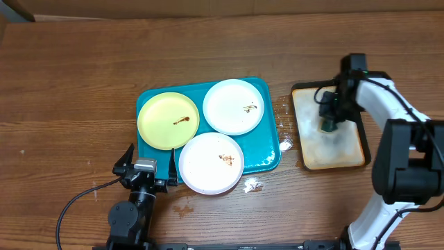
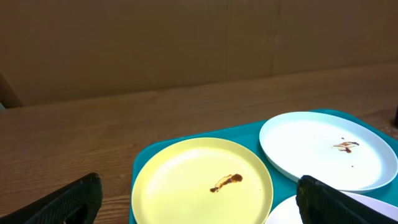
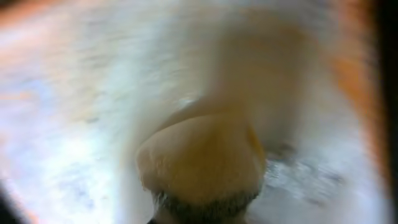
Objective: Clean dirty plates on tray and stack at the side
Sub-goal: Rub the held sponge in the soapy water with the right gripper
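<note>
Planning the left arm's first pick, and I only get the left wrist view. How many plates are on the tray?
Observer: Three: yellow plate, far white plate, and a near white plate overhanging the near rim of the tray.
Operator: Is the near one dirty?
Observer: Yes, a brown smear near its middle.
Operator: Where is the right arm?
Observer: Its fingers are over a tan tray right of the teal one.
</note>
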Action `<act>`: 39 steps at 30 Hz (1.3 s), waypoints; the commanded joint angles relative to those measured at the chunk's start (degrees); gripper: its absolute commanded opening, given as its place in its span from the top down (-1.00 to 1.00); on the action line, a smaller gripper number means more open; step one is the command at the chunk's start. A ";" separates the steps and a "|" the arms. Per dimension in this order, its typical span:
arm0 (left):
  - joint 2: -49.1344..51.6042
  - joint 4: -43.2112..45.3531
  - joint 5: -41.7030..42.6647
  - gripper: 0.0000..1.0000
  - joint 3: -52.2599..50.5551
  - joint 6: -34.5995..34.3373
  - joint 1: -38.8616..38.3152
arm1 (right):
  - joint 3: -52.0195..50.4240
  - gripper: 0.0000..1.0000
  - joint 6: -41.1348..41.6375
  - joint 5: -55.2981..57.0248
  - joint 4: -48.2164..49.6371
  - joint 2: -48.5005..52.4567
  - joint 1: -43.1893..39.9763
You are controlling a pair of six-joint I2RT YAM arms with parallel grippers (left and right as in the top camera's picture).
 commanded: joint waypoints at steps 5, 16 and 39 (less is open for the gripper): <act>-0.61 0.15 -0.37 -1.00 -0.24 1.16 0.35 | 0.26 0.91 -4.17 0.52 0.72 -0.04 5.18; -0.61 0.15 -0.37 -1.00 -0.24 1.16 0.35 | 0.26 -0.22 -2.95 -0.98 -1.73 -0.07 1.40; -0.61 0.15 -0.37 -1.00 -0.24 1.16 0.35 | 4.33 -0.44 1.03 -2.69 -12.04 -2.29 3.02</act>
